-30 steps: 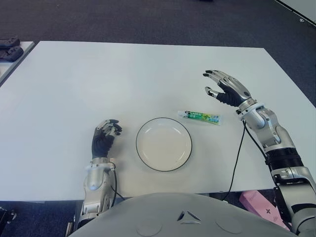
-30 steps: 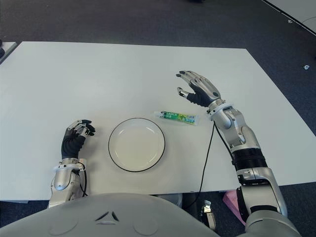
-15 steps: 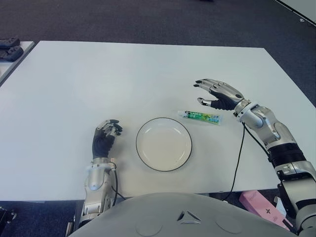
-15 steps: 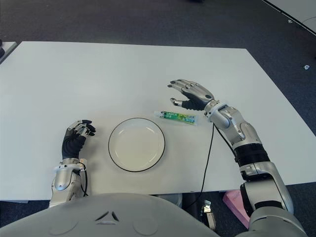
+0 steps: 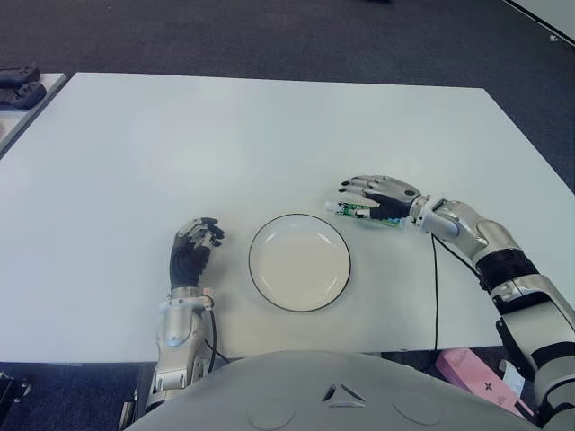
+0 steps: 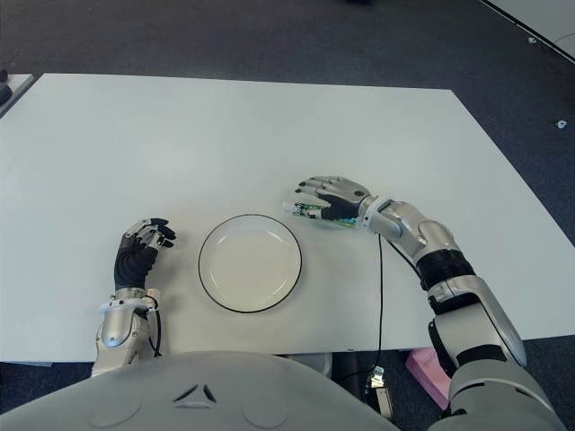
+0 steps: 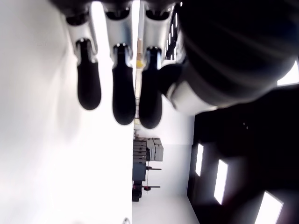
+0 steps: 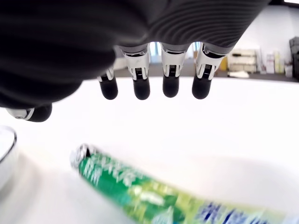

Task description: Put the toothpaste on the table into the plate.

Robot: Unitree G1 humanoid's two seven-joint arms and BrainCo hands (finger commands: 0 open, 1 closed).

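Note:
A green and white toothpaste tube (image 5: 361, 212) lies flat on the white table (image 5: 269, 135), just to the right of and a little beyond the plate (image 5: 299, 261), a white round one with a dark rim and nothing in it. My right hand (image 5: 375, 197) hovers low over the tube with its fingers spread, covering its middle. In the right wrist view the fingertips (image 8: 170, 87) hang above the tube (image 8: 140, 186) without touching it. My left hand (image 5: 192, 250) shows to the left of the plate, fingers curled and holding nothing.
A black cable (image 5: 435, 287) runs from my right forearm over the table's front edge. A pink object (image 5: 467, 368) lies on the floor at the lower right. Dark items (image 5: 20, 72) sit on a neighbouring table at the far left.
My right hand has come down and leftward from above the table until it sits over the toothpaste tube. The tube, the plate and my left hand have not moved.

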